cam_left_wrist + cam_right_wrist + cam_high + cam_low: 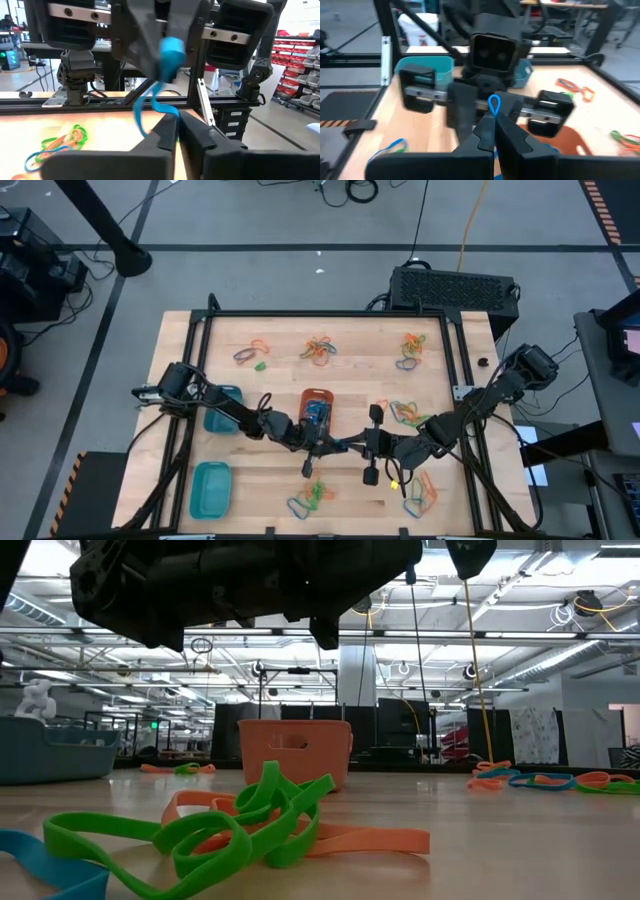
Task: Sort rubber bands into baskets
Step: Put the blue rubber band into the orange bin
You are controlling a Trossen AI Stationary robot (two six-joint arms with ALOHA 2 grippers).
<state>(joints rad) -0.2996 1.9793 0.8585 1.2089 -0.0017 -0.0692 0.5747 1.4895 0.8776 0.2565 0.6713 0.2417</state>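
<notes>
I take the orange basket (316,408) at the table (280,380) middle as my landmark. Left of it sit one teal rectangular basket (222,410) and, nearer me, the other teal rectangular basket (211,488). Just below it, the left gripper (330,445) meets the right gripper (352,446). The right's jaws are pinched on a blue rubber band (162,75); the left's look closed on it too, though blurred.
</notes>
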